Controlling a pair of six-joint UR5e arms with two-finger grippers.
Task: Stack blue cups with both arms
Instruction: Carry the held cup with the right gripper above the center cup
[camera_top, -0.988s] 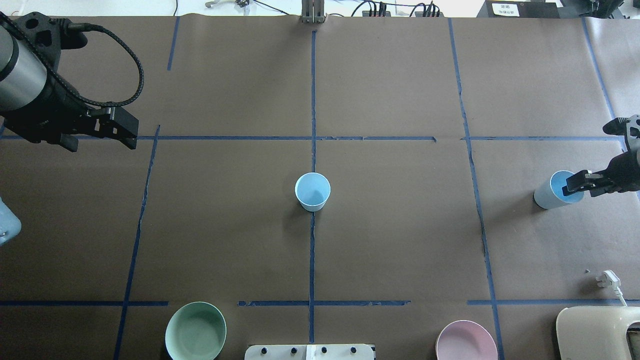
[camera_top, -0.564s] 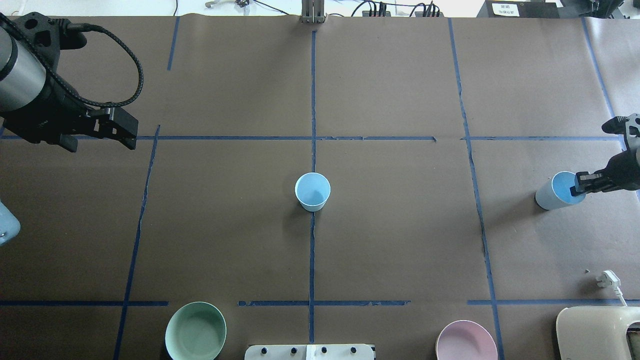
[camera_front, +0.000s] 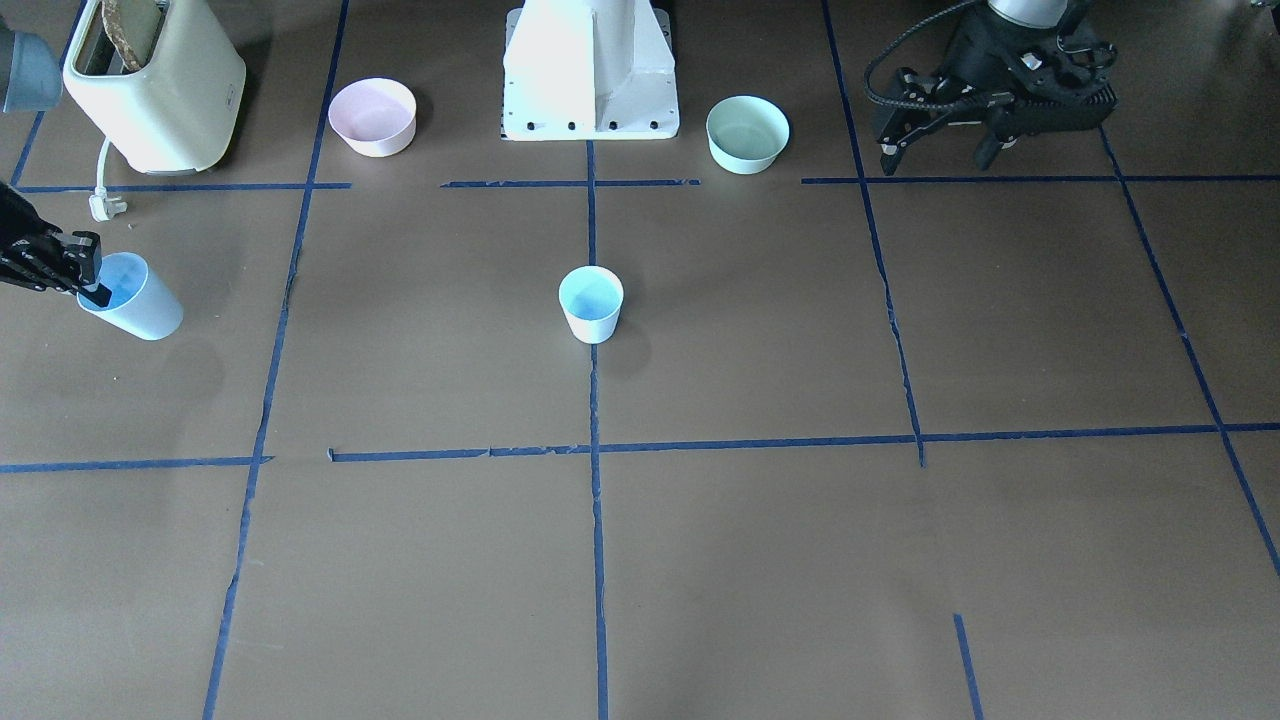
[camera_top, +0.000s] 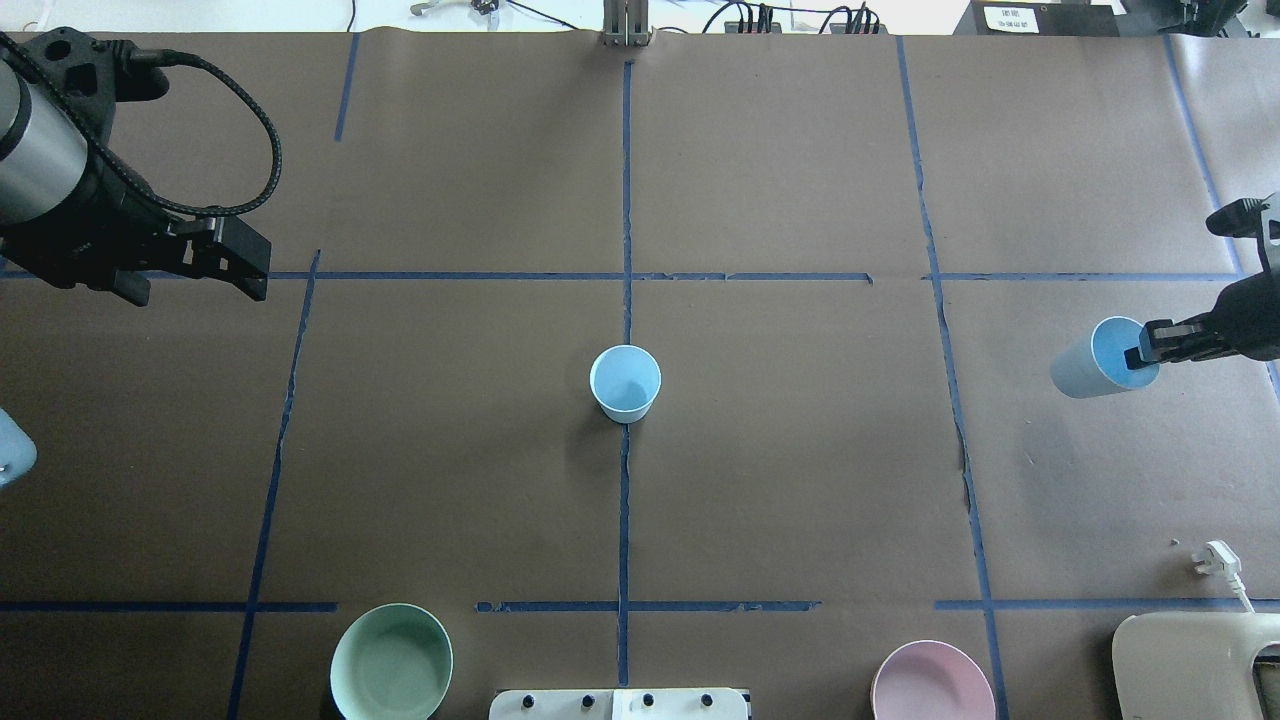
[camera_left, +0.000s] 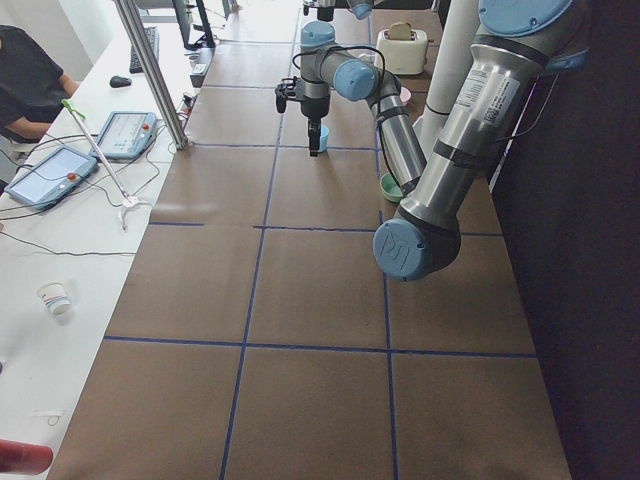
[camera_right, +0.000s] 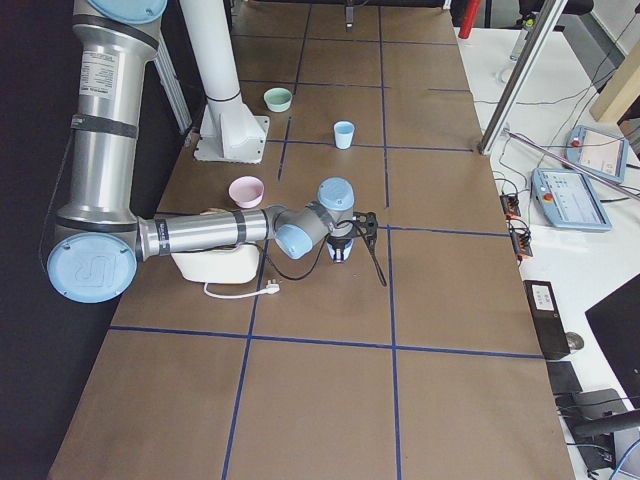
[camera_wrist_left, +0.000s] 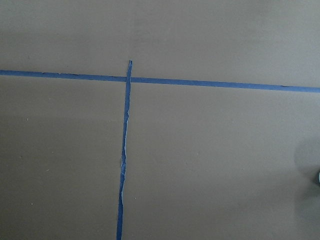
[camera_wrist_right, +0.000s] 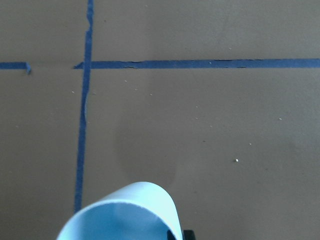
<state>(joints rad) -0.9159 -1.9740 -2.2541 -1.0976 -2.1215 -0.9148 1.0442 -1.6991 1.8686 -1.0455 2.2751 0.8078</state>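
Observation:
One blue cup (camera_top: 625, 383) stands upright at the middle of the table on the centre tape line; it also shows in the front view (camera_front: 591, 303). My right gripper (camera_top: 1145, 352) is shut on the rim of the second blue cup (camera_top: 1095, 360) at the table's right edge. It holds the cup tilted and off the table, above its shadow (camera_front: 130, 297). The right wrist view shows that cup's rim (camera_wrist_right: 125, 215) at the bottom edge. My left gripper (camera_top: 195, 280) hangs open and empty over the far left of the table, well away from both cups.
A mint-green bowl (camera_top: 391, 662) and a pink bowl (camera_top: 932, 682) sit near the robot's white pedestal (camera_front: 590, 70). A cream toaster (camera_top: 1195, 665) with a loose white plug (camera_top: 1215, 555) sits at the near right corner. Blue tape lines cross the brown table.
My right gripper has lifted its blue cup off the table and carried it a little farther from the robot, more tilted. The left arm has barely shifted. The centre cup has not moved.

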